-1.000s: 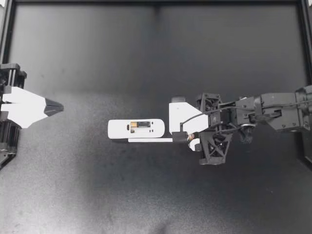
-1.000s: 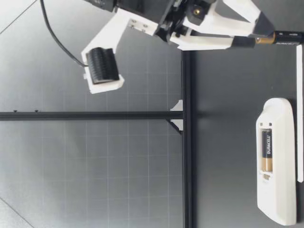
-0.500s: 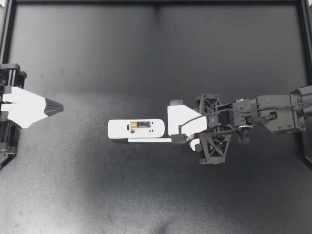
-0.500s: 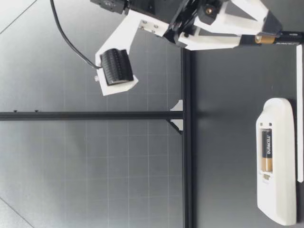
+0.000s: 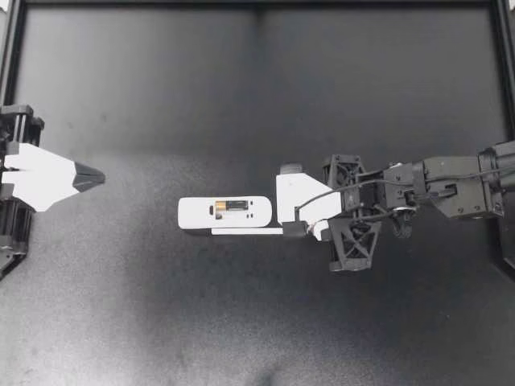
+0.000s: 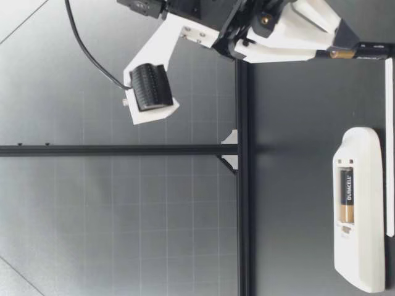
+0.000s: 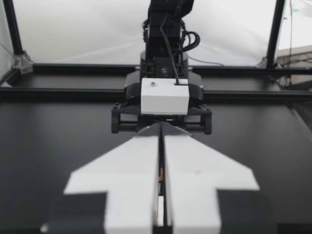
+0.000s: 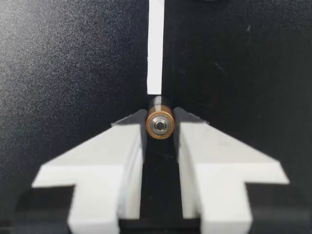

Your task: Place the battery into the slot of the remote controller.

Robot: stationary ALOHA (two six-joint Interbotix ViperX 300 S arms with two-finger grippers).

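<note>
**Right gripper** [image 5: 292,228]: reaching in from the right, tips just off the end of the remote controller [image 5: 201,213]. Fingers clamped from both sides on the held battery [image 8: 160,122]. Copper end toward the wrist camera, long axis in line with the fingers, black end angled down by the end of the cover strip [image 5: 248,231]. Contact with strip or table [image 5: 241,96]: cannot tell.

**Change over the last half second:** finger gap narrower in the top and low views, the two white fingers now almost overlapping. Held battery at the same spot by the strip's end. Remote controller, cover strip and left gripper [image 5: 90,177] unmoved.

**Remote controller:** white, flat on the table, compartment open and facing up, seated battery [image 5: 233,206] lying in it. Cover strip alongside, touching or just beside the long edge.

**Print:** pale lettering along the seated battery's black half, seen in the low view. Fainter marks on the held battery, too small to make out.

**Left gripper:** at the table's left edge, well apart from the remote controller. Fingers pressed together to a thin seam, nothing held.
</note>
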